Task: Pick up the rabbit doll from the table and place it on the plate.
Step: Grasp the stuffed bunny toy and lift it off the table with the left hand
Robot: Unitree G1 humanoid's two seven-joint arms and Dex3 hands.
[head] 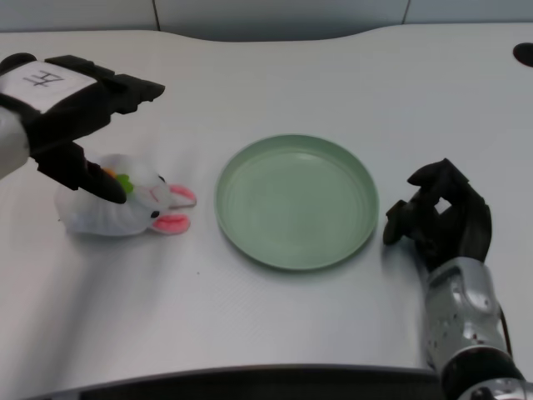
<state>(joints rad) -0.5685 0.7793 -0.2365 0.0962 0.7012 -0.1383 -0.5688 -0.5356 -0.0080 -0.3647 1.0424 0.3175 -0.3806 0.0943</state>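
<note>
The left hand [71, 117] is over the rabbit [125, 204], fingers [100, 185] open to grab it for the plate [296, 202].

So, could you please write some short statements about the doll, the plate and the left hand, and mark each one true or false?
1. The rabbit doll lies on the white table, to the left of the plate in the picture. True.
2. The green plate already holds the doll. False: nothing lies on the plate, and the doll is on the table beside it.
3. The left hand is over the doll, with a dark finger reaching its top. True.
4. The doll has been lifted off the table. False: it rests on the table surface.
5. The doll's pink ears point toward the plate. True.
6. The doll touches the plate's rim. False: bare table shows between them.
</note>
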